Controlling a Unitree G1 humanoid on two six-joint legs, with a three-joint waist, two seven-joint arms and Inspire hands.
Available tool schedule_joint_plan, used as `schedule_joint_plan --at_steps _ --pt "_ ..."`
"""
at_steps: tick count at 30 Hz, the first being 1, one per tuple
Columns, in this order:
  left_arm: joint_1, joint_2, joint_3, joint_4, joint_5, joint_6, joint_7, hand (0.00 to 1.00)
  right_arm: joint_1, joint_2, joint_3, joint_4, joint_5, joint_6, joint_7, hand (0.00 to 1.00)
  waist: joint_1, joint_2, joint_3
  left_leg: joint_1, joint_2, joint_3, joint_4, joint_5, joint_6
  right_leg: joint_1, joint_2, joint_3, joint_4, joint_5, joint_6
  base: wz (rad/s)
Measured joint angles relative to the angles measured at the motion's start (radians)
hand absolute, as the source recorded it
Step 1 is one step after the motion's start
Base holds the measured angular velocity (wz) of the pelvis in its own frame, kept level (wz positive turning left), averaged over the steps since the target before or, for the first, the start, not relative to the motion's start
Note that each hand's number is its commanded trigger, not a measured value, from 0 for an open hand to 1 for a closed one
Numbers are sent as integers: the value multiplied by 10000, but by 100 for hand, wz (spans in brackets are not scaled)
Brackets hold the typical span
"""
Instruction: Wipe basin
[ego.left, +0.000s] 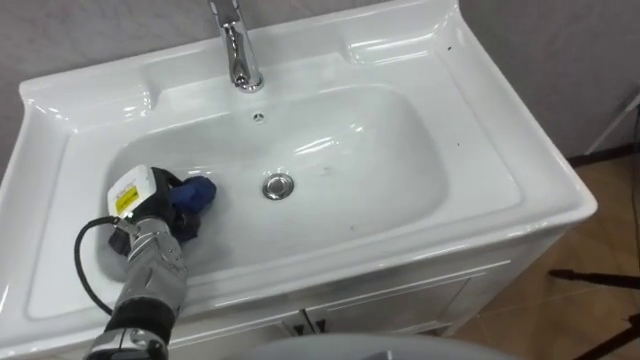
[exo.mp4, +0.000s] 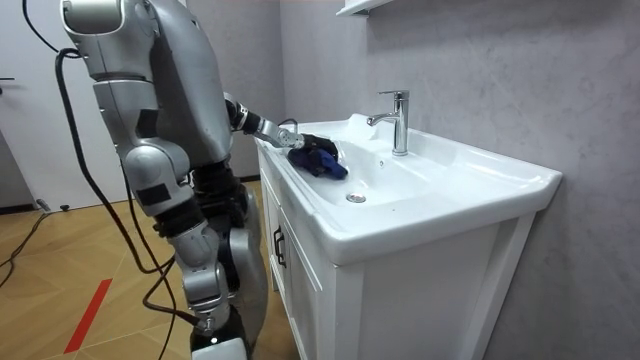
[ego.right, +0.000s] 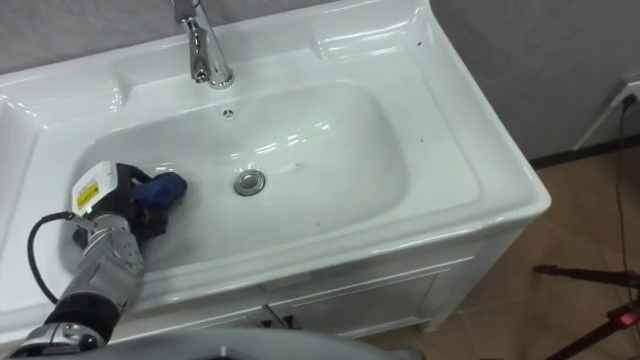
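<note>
The white basin (ego.left: 400, 130) is set in a white vanity, with a chrome drain (ego.left: 279, 186) at the middle of its bowl. My left hand (ego.left: 150, 208) reaches into the left side of the bowl. Its dark fingers are curled on a blue cloth (ego.left: 197, 192) that rests against the bowl's surface, left of the drain. The cloth sticks out to the right of the hand, and part of it is hidden under the fingers. In the room view I stand at the vanity's front with this arm stretched over the rim, and the cloth (exo.mp4: 325, 160) shows in the bowl.
A chrome faucet (ego.left: 238, 50) rises at the back centre of the basin. The flat rim (ego.left: 510, 150) runs wide on the right. White cabinet doors (exo.mp4: 300, 280) sit below. A grey wall stands behind, and wooden floor (ego.left: 600, 250) lies to the right.
</note>
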Motion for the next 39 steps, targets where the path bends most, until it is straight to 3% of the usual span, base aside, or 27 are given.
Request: schedule_joint_plan --at_steps 4,9,12,14,21,23,27,30,31,34,39 --pt "-79 19 -166 -11 -3 29 -16 100 3 14 2 19 698 21 -33 0 -25 -96 12 2 -20 34 3 -1 -2 -65 -30 12 133 -67 8 0" --pt "-504 18 -773 116 -176 339 -258 100 -146 35 16 11 1674 6 -280 0 -202 -70 66 -182 -23 36 13 -9 -15 -248 -33 12 135 -46 34 2" --pt "-1444 7 -1153 708 -455 605 -637 100 -516 19 201 28 2581 8 -408 0 -299 69 151 -561 -14 59 25 -6 -16 -636 -25 22 115 83 48 -4" --pt "-2249 13 -1570 1111 -633 936 -971 100 -900 -72 522 175 2825 -41 -406 0 -500 224 154 -941 -18 104 32 -3 -21 -1058 -30 50 121 195 87 -2" --pt "-3480 -6 -2310 2297 -1445 1390 -1209 100 -1294 -275 906 535 3749 -275 -405 0 -912 584 160 -1222 -50 673 29 9 -35 -1440 -47 344 95 339 162 -13" --pt "-3786 -22 -2528 2551 -1746 1390 -1206 100 -1464 -340 1006 697 3878 -414 -306 0 -1126 713 187 -1430 -56 871 31 11 -33 -1712 -65 360 132 360 195 -4" --pt "-4438 -52 -3154 3116 -2395 1458 -1188 100 -1780 -409 1389 848 4030 -535 -17 0 -1617 769 238 -1715 -140 955 67 87 8 -1994 -154 342 256 361 266 9" --pt "-4702 -362 -3912 3148 -3206 1429 -1241 100 -1827 -389 1498 811 4088 -760 28 0 -1919 772 269 -1724 -165 1153 68 87 11 -2048 -181 430 277 390 314 -9" --pt "-4812 -583 -4065 3130 -3329 1430 -1296 100 -1833 -367 1613 784 4076 -855 23 0 -2012 764 277 -1773 -171 1218 74 87 11 -2136 -178 531 292 410 343 -19" --pt "-5355 -762 -4520 3116 -3397 1338 -1376 100 -1801 -404 1975 766 4091 -950 32 0 -2220 774 301 -1937 -197 1474 141 87 15 -2344 -202 658 364 444 392 -14" --pt "-6105 -936 -5558 3101 -4273 1149 -1379 100 -1786 -428 2365 909 4298 -1174 33 0 -2775 864 357 -2112 -223 1522 159 86 19 -2420 -257 619 398 515 432 -2"
